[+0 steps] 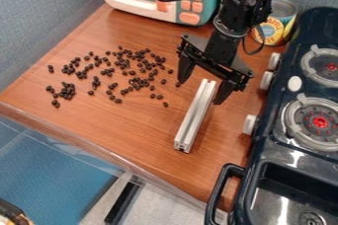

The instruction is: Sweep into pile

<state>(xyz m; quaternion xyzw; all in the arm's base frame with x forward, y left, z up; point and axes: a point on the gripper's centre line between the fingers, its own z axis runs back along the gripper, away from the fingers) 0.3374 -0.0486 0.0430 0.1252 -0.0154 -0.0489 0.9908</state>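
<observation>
Hanging down at the far end of the grooved metal bar (193,120), the black gripper (198,93) has its fingers spread wide, one at each side of this end; a gap is visible between the bar and the left one in the view, so nothing is gripped, but I cannot tell if the other touches the bar. The bar lies on the wooden counter (125,130). To the left of the bar, the dark beans (67,91) are scattered in a wide, loose patch, with some small clusters. Right of the bar is the toy stove (269,120); beyond the bar stand the toy microwave (135,6) and, more to the right, a can (284,20).
</observation>
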